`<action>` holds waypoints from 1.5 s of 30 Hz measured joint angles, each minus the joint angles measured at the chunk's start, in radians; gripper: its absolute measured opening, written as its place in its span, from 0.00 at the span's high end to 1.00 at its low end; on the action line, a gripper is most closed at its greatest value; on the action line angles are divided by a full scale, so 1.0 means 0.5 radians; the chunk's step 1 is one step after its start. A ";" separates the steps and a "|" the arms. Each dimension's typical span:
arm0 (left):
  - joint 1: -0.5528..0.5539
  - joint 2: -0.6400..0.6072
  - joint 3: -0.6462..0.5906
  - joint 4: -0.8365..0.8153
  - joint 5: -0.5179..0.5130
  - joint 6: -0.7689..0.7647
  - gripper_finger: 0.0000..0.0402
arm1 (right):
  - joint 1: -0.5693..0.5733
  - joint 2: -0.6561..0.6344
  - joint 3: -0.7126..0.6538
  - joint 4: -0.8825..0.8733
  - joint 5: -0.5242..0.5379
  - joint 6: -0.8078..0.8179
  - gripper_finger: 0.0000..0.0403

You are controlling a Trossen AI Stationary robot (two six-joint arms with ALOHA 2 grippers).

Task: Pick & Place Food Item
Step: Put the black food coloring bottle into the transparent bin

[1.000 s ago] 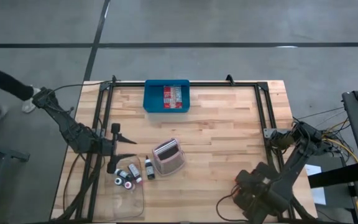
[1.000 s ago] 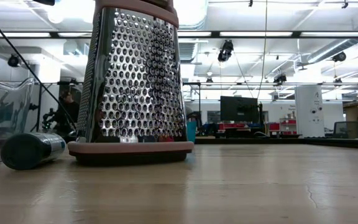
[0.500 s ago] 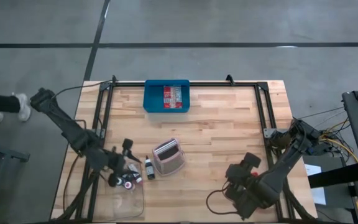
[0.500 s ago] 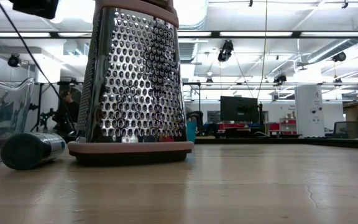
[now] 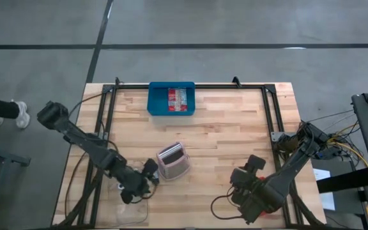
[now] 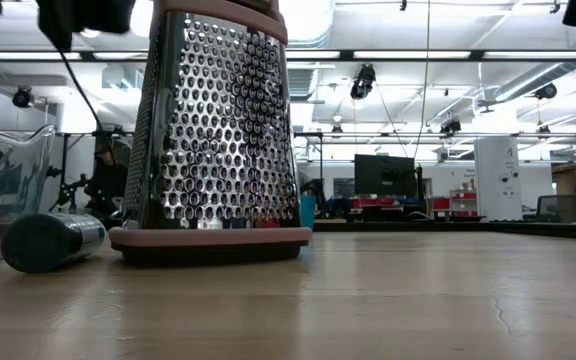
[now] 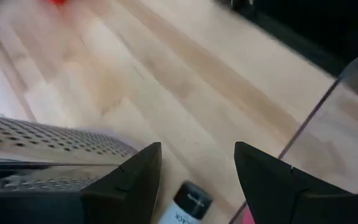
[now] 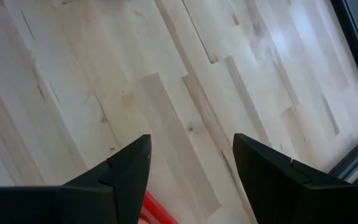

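Observation:
A red-and-white food packet [image 5: 177,98] lies in a blue bin [image 5: 155,105] at the table's far edge. My left gripper [image 5: 147,176] is open and hangs above the table just left of a metal box grater [image 5: 172,161]. In the left wrist view the gripper [image 7: 197,149] has a small black-capped bottle [image 7: 188,202] below the gap between its fingers, which do not touch it. My right gripper [image 5: 244,176] is open and empty over bare wood at the near right, as the right wrist view [image 8: 191,143] shows.
The grater [image 6: 218,130] stands upright on its pink base. A clear container [image 5: 133,203] with small bottles sits near the front left edge; its wall shows in the left wrist view [image 7: 344,124]. A dark bottle [image 6: 53,241] lies on its side. A black frame [image 5: 270,115] rims the table.
My left gripper has swung from the table's left edge toward the right and the near edge, ending over the small bottles beside the grater. My right arm has shifted a little toward the table's left, then kept still. A person beyond the table's left side has moved.

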 joint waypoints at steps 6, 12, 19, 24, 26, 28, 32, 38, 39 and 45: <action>0.106 0.215 0.134 -0.180 0.048 0.115 0.49 | 0.000 0.000 -0.002 0.005 0.000 -0.033 0.44; 0.182 0.300 0.179 -0.179 0.162 0.255 0.49 | 0.001 0.000 -0.002 0.011 0.000 -0.034 0.44; 0.266 0.348 0.172 -0.314 0.335 0.285 0.49 | 0.001 0.000 -0.002 0.013 -0.002 -0.048 0.44; 0.283 0.371 0.175 -0.414 0.353 0.276 0.49 | 0.001 0.000 -0.002 0.013 -0.005 -0.057 0.44; 0.282 0.382 0.173 -0.432 0.353 0.294 0.49 | 0.001 0.000 -0.002 0.013 -0.007 -0.070 0.44; 0.282 0.387 0.173 -0.438 0.350 0.352 0.49 | 0.001 0.000 -0.002 0.013 -0.008 -0.071 0.44; 0.303 0.404 0.172 -0.442 0.307 0.449 0.49 | 0.001 0.000 -0.002 0.013 -0.009 -0.072 0.44; 0.344 0.466 0.171 -0.486 0.309 0.513 0.49 | 0.001 0.001 -0.002 0.012 -0.019 -0.078 0.44; 0.344 0.486 0.171 -0.499 0.310 0.539 0.49 | 0.001 0.001 -0.002 0.013 -0.022 -0.078 0.44; 0.342 0.595 0.198 -0.568 0.354 0.602 0.49 | 0.001 0.002 -0.002 0.011 -0.046 -0.079 0.44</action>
